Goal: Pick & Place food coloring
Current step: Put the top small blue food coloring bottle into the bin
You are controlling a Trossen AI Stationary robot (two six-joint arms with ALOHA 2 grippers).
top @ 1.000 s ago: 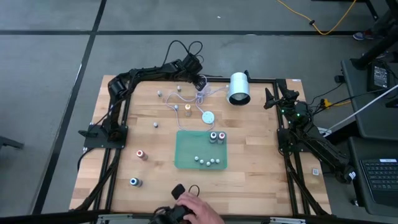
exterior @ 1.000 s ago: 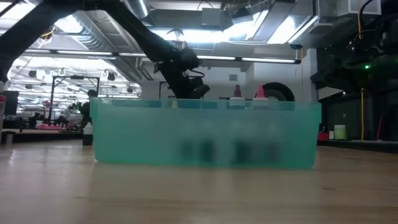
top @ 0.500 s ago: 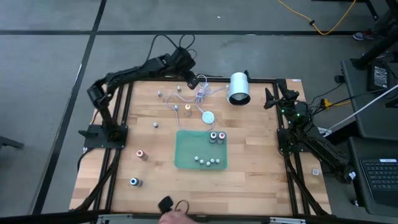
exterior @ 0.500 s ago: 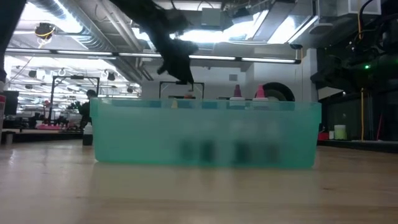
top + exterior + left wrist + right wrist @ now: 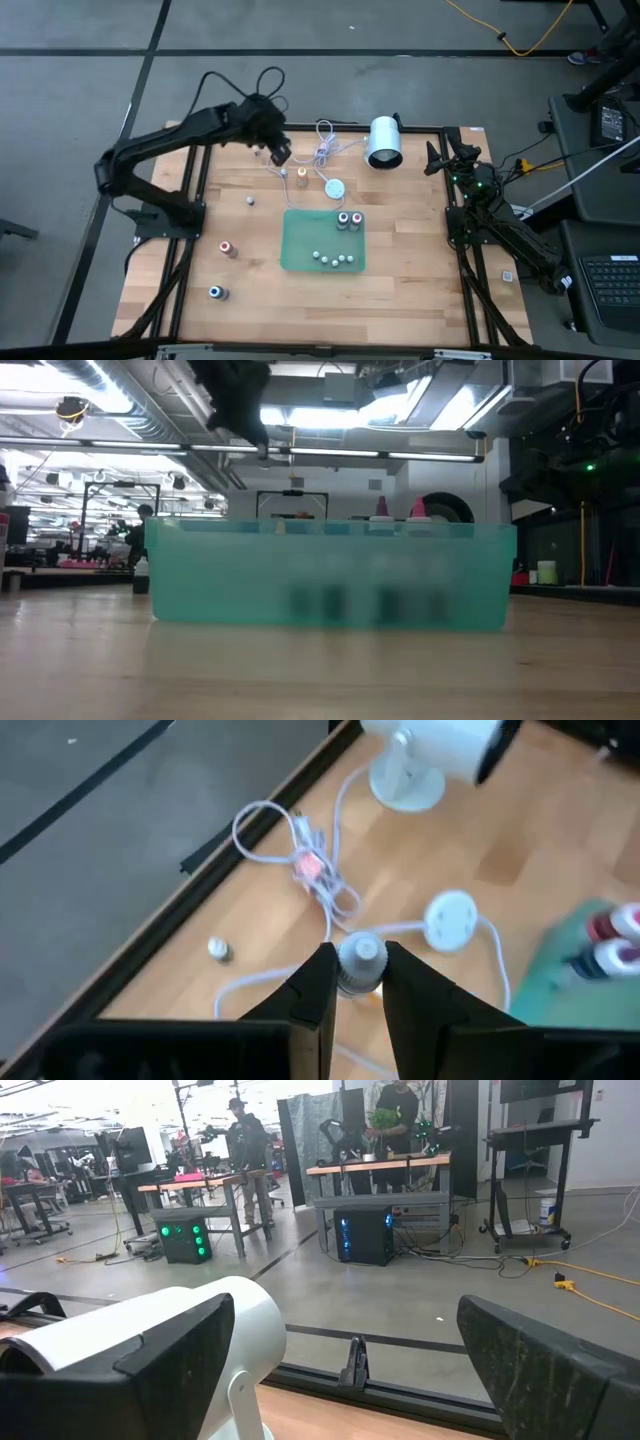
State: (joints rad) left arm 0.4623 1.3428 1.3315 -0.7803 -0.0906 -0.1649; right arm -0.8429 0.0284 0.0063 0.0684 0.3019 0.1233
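Observation:
My left gripper (image 5: pixel 281 153) hangs above the table's far left part, shut on one small white-capped food coloring bottle (image 5: pixel 362 954). More small bottles stand on the wood: an orange one (image 5: pixel 301 178), a red one (image 5: pixel 227 248), a blue one (image 5: pixel 215 292) and a pale one near the far edge (image 5: pixel 218 950). Two bottles with red tops (image 5: pixel 349 220) and several pale ones (image 5: pixel 333 259) stand in the green tray (image 5: pixel 300 235). My right gripper (image 5: pixel 345 1370) waits open at the far right, pointing level past the white cylinder (image 5: pixel 384 143). My left gripper pinches the small bottle between its two fingers (image 5: pixel 318 990), which sit on its sides just below the white cap (image 5: pixel 360 978). The fingers slant down from the table's far left. The bottle stands upright in the hold, lifted clear of the table.
A white round disc (image 5: pixel 334 187) on a thin looped cable (image 5: pixel 322 150) lies between the far edge and the tray. The large white cylinder stands at the far edge. Bare wood lies left and right of the tray.
My left gripper, staying shut, has risen and swung from the cable bundle near the far edge toward the table's left. A person's hand at the near edge has drawn back out of view.

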